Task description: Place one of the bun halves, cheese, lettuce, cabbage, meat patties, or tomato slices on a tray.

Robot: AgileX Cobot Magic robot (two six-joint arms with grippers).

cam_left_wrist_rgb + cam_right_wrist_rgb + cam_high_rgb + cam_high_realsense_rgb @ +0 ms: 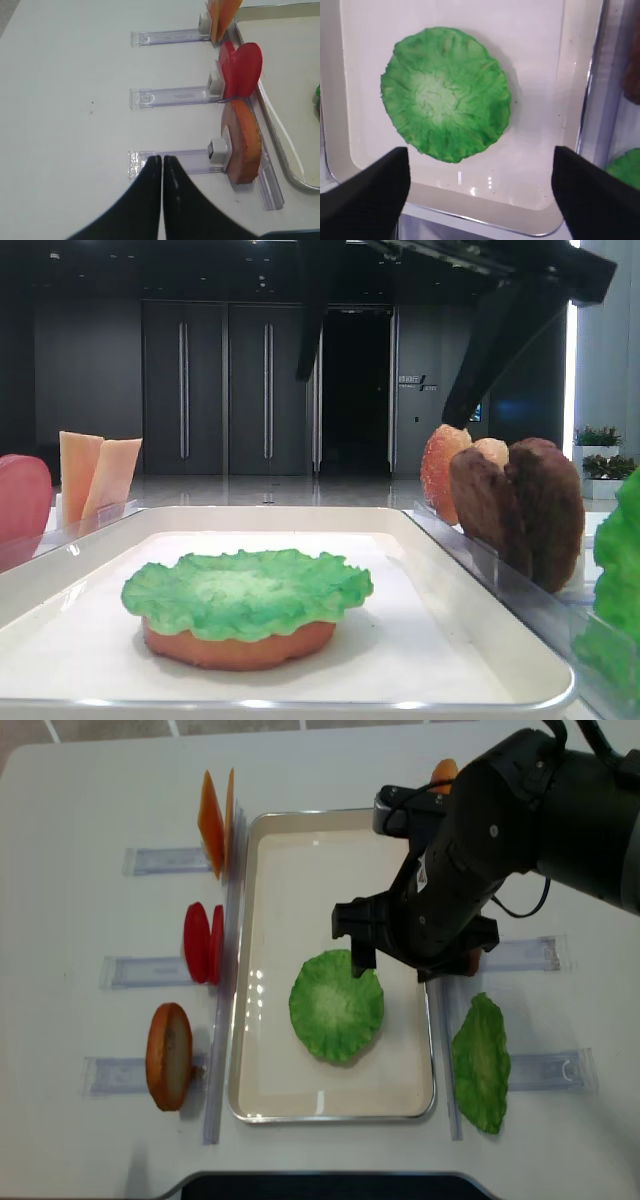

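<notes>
The right hand [480, 187] hangs above the tray [262, 960] with its two dark fingers spread wide and nothing between them; in its own wrist view the lettuce [446, 94] shows against the white lining just ahead of the fingertips and a little toward the left one. The low front view shows the leaf resting on a bun half [238, 644], whose orange-brown edge peeks out beneath the ruffled rim, so the stack already has two layers. Judging by the layout, the next ingredient most likely comes from the racks beside the tray: the meat patties [520, 510] stand on edge on the right side, close to the right arm, while the cheese [213, 818], the tomato slices [203, 942] and a second bun half [241, 141] stand on the left, nearer the left hand [162, 162], which is pinched shut over the bare desk [65, 90]. From overhead the right arm's bulk covers the patties and its own fingers, and a spare lettuce leaf [482, 1063] lies beyond the tray's right rim.
</notes>
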